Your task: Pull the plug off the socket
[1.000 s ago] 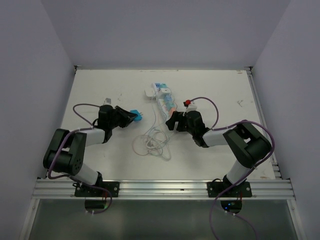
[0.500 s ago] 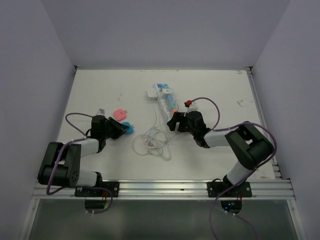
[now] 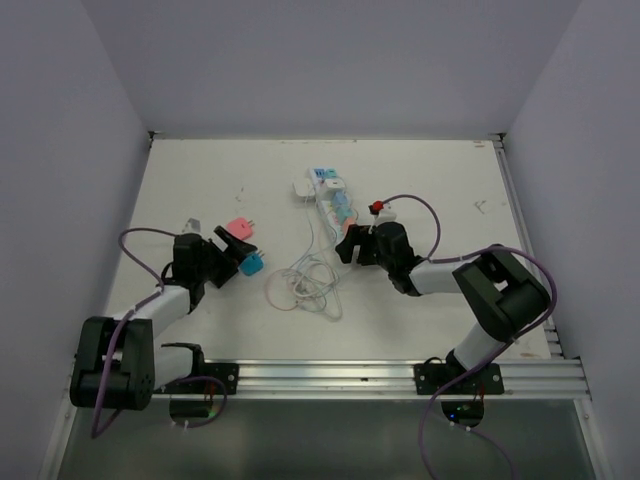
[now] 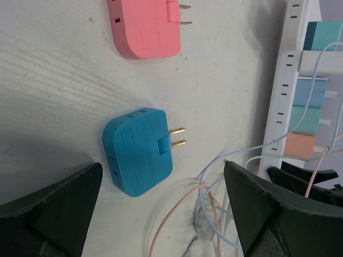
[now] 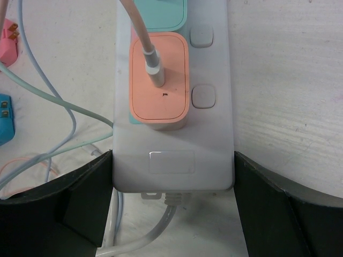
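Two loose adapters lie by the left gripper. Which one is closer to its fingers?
The blue adapter, just ahead of the open left gripper; the pink adapter lies farther out, beyond it.

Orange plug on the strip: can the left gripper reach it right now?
Probably yes: left gripper is open and empty, and only loose cables lie between. Tight, though: the right gripper grips the socket end right beside the orange plug.

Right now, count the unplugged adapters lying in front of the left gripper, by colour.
Pink adapter: 1
Blue adapter: 1
Total: 2
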Controlling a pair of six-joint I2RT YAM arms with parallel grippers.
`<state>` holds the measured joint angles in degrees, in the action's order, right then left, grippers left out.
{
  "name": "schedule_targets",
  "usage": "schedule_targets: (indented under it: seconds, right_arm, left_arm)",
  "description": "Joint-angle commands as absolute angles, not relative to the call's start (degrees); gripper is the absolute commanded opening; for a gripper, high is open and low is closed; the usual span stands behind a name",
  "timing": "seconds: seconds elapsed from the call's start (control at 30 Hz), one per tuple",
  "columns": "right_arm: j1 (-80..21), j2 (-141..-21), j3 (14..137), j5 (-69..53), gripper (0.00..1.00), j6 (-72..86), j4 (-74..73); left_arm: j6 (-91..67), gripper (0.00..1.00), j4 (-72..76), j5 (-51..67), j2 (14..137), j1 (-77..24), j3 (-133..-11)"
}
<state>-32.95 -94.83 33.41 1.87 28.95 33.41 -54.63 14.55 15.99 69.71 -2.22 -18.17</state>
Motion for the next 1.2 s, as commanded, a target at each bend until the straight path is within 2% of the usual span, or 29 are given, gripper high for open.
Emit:
schedule_targets:
  seconds: [0.0, 0.23, 0.4, 0.97, 1.17]
  right_arm:
    - [-32.5, -94.9, 31.9, 0.3, 0.00, 28.4, 25.0]
    - [-32.7, -95.2, 31.7, -5.4, 0.00, 28.0, 27.1]
    - [-33.0, -96.8, 32.1, -7.3, 0.00, 28.0, 28.6]
    - [-33.0, -99.8, 33.1, -9.4, 0.00, 28.6, 29.9]
    - [-33.0, -101.0, 33.6, -9.9, 0.00, 28.7, 29.9]
  left_arm:
    - [-49.2, 1.00, 6.2, 12.4, 65.9, -1.7, -22.8]
    - [-46.8, 0.99, -2.1, 9.3, 64.1, -1.7, -31.7]
    - [-48.8, 0.98, -0.3, 13.3, 72.1, -2.0, -38.1]
    - [-54.6, 0.82, 12.7, 18.1, 103.0, -11.2, -59.4]
    - [-56.2, 0.72, 16.4, 20.6, 109.8, -11.2, -64.1]
